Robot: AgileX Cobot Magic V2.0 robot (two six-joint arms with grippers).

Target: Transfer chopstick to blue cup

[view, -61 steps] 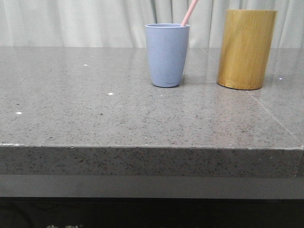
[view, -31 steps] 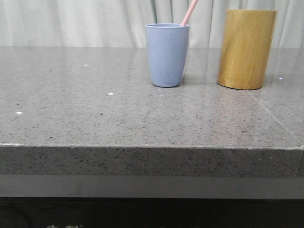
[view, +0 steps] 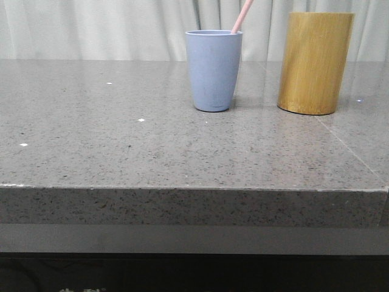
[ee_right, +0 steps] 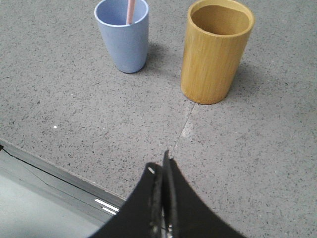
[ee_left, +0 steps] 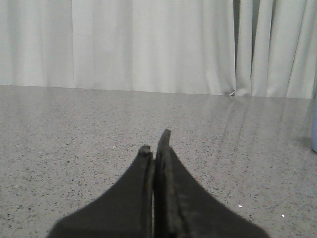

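Observation:
The blue cup [view: 213, 70] stands upright near the back middle of the grey table, also seen in the right wrist view [ee_right: 123, 34]. A pale pink chopstick [view: 242, 16] leans out of it to the right, its end showing inside the cup [ee_right: 131, 11]. My left gripper [ee_left: 156, 144] is shut with nothing in it, low over bare table far left of the cup. My right gripper [ee_right: 162, 166] is shut and holds nothing, above the table's front edge, well short of both containers. Neither gripper appears in the front view.
A taller yellow-brown bamboo cylinder [view: 315, 62] stands right of the blue cup, its inside showing no contents [ee_right: 216, 49]. The table's front edge [view: 194, 188] runs across the foreground. White curtains [ee_left: 148, 44] hang behind the table.

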